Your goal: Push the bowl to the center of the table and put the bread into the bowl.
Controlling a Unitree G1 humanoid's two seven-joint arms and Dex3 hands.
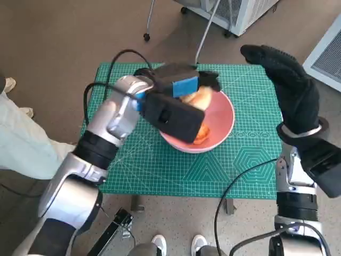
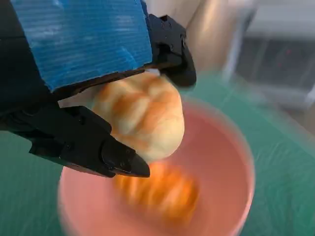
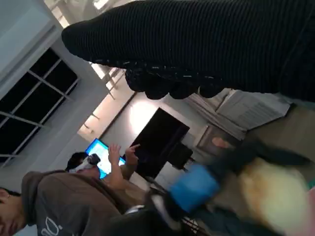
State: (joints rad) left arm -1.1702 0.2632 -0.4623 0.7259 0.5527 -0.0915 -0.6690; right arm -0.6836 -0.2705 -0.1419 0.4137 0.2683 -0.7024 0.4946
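Above pink bowl (image 1: 221, 124), golden bread (image 2: 140, 115)

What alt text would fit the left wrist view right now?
The left hand, blue tape on its back, holds a bread roll just above a pink bowl on a green mat. A blurred orange item already lies in the bowl.

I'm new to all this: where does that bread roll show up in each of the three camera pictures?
Head view: the bread roll is near the middle, held by the left hand over the pink bowl.
Left wrist view: the roll fills the centre, between black fingers.
Right wrist view: a pale blur in the lower right corner.
Shared landmark: the hand's blue tape.
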